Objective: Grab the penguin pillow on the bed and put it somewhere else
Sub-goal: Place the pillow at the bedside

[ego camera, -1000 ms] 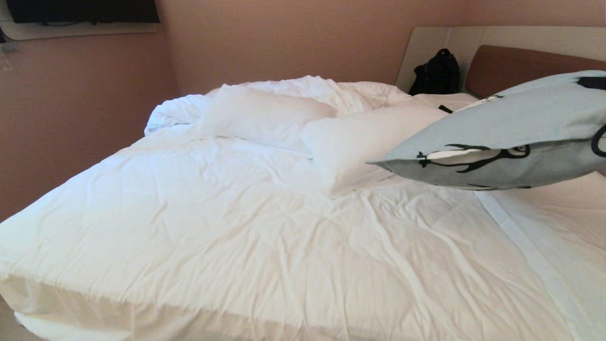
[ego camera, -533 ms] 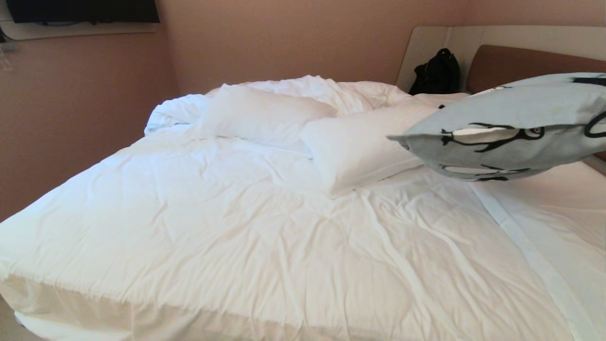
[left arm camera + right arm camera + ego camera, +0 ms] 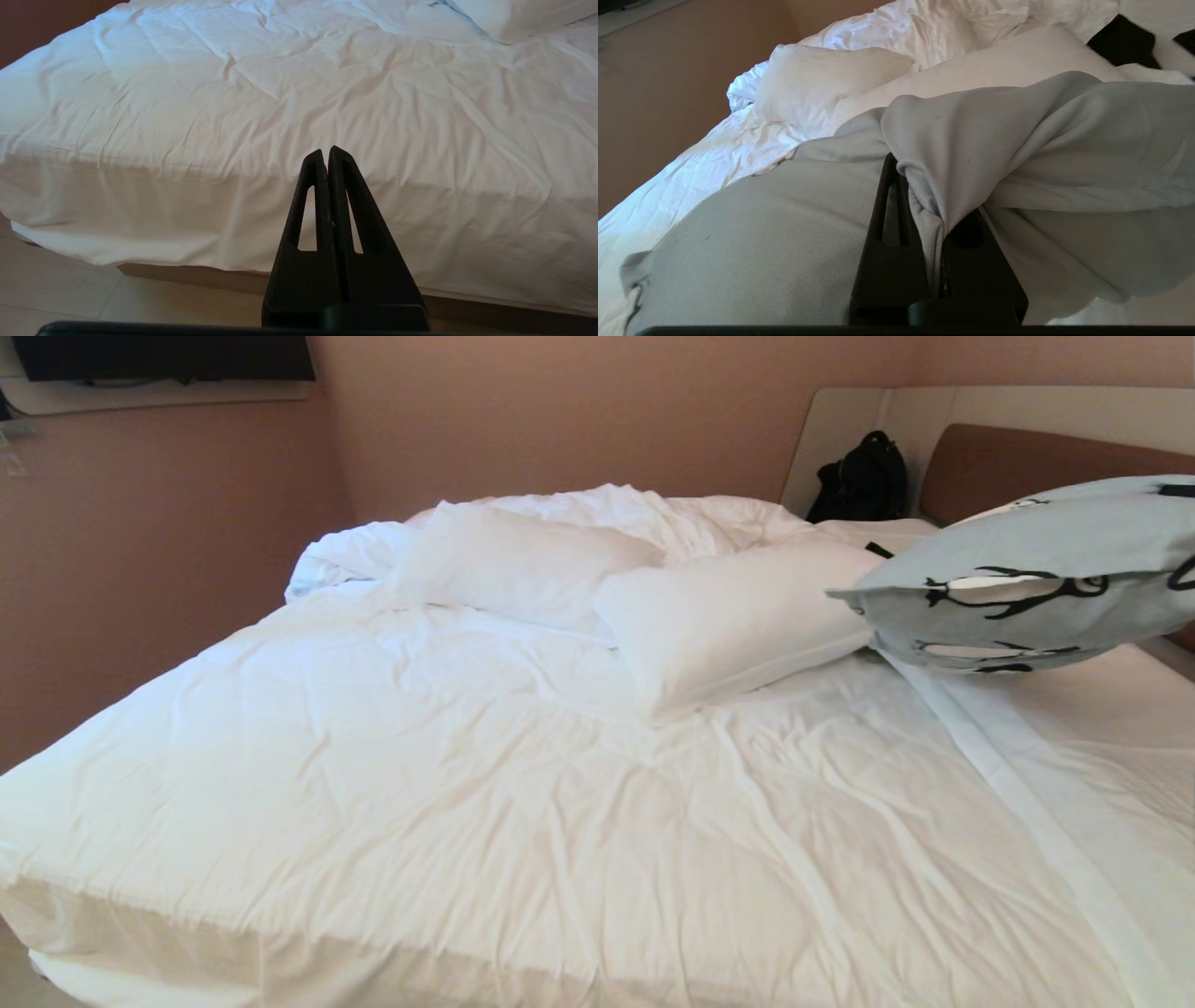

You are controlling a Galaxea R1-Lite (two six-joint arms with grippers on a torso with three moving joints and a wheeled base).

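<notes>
The penguin pillow (image 3: 1027, 579), pale blue-grey with black-and-white penguins, hangs tilted above the right side of the bed (image 3: 467, 784), close to the brown headboard (image 3: 1027, 467). Its left corner comes down near the sheet beside a white pillow (image 3: 728, 616). In the right wrist view my right gripper (image 3: 920, 184) is shut on a bunched fold of the penguin pillow (image 3: 1017, 140), whose fabric covers one finger. The right arm is outside the head view. My left gripper (image 3: 325, 151) is shut and empty, parked low in front of the bed's near edge (image 3: 187, 168).
A second white pillow (image 3: 523, 560) and rumpled duvet (image 3: 653, 513) lie at the far side of the bed. A black bag (image 3: 859, 476) stands against the beige surround. A dark screen (image 3: 168, 355) hangs on the left wall. Tiled floor (image 3: 70, 289) runs below the bed's edge.
The held penguin pillow has moved to the right and farther back toward the headboard, uncovering more of the white pillow. The left gripper and the bedding have stayed put.
</notes>
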